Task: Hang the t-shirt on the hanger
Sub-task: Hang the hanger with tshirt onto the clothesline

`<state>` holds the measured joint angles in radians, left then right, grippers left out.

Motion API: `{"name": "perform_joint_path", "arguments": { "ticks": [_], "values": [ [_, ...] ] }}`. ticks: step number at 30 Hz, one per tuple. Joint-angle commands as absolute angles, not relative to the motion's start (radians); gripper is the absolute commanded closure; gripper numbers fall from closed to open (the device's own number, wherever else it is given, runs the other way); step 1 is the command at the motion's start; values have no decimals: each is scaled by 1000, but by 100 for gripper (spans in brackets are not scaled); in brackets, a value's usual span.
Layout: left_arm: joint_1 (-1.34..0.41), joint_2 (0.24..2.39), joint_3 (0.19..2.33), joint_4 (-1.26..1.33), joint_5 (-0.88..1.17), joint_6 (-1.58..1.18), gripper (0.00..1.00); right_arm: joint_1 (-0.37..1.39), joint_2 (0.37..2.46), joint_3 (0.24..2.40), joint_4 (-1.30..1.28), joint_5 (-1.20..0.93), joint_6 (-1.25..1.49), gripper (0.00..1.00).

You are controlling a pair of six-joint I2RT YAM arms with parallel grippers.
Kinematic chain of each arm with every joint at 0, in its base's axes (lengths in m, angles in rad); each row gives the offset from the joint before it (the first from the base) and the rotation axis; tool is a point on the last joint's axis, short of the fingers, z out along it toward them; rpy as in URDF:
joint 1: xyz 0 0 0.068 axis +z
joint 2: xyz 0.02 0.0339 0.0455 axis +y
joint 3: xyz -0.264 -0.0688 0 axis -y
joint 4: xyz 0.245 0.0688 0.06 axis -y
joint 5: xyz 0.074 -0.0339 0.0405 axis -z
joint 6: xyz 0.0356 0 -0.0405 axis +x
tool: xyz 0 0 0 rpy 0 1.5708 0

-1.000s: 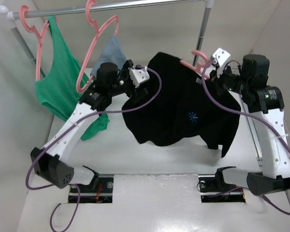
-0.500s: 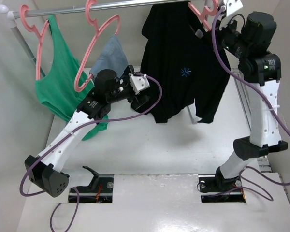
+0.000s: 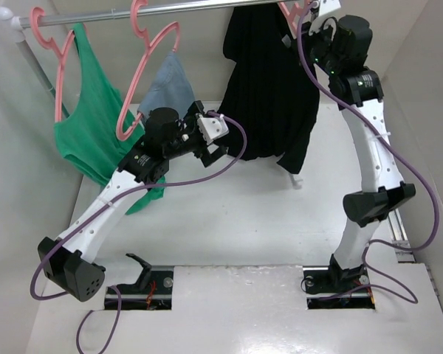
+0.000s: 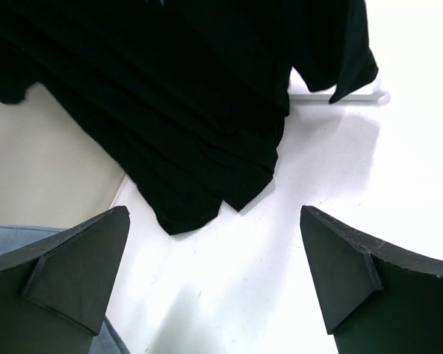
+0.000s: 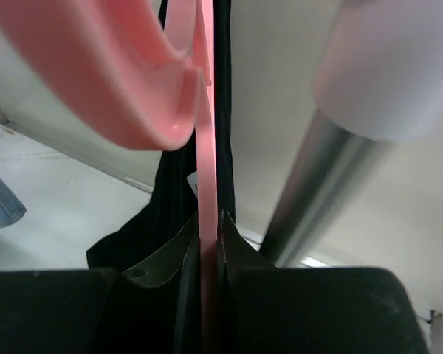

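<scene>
The black t-shirt hangs from the pink hanger up at the metal rail, right of centre. My right gripper is shut on the hanger; in the right wrist view the jaws clamp the hanger's thin pink stem, with the hook above and the t-shirt behind. My left gripper is open and empty, low beside the t-shirt's left hem. The left wrist view shows the t-shirt's lower edge above the table, between and beyond my fingers.
A metal rail runs across the back, its right post beside my right gripper. A green tank top and a grey-blue garment hang on other pink hangers at the left. A white wall stands at the left.
My right arm has lifted the hanger and t-shirt from over the table up to the rail and turned them edge-on. My left gripper was already open and stays open and low.
</scene>
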<state>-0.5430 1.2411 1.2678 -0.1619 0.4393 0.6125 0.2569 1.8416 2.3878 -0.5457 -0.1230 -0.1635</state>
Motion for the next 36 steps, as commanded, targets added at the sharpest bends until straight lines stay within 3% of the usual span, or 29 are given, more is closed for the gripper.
{"name": "perform_joint_path", "arguments": {
  "ticks": [1, 9, 11, 12, 13, 15, 17, 22, 29, 36],
  "values": [
    [-543, 1204, 1259, -133, 436, 617, 0, 267, 1856, 2431, -396, -113, -123, 100],
    [-543, 1195, 1229, -133, 426, 617, 0, 285, 1764, 2200, -354, -123, -123, 100],
    [-543, 1184, 1218, -133, 426, 617, 0, 285, 1732, 2160, -354, -139, -123, 79],
    [-543, 1184, 1207, -133, 426, 617, 0, 285, 1692, 2117, -354, -152, -149, 62],
    [-543, 1184, 1207, -133, 426, 617, 0, 285, 1668, 2093, -354, -161, -161, 29],
    [-543, 1173, 1195, -124, 426, 617, 0, 294, 1581, 2010, -354, -144, -189, 11],
    [-543, 1173, 1183, -124, 426, 617, 0, 310, 1510, 1947, -344, -91, -235, 1],
    [-543, 1164, 1164, -124, 436, 617, 0, 340, 1271, 1777, -333, 29, -319, 1],
    [-552, 1155, 1122, -115, 434, 565, 0, 351, 1010, 1594, -367, 17, -393, 1],
    [-563, 1097, 904, 1, 198, 325, 0, 351, 798, 1179, -457, -34, -348, 1]
  ]
}}
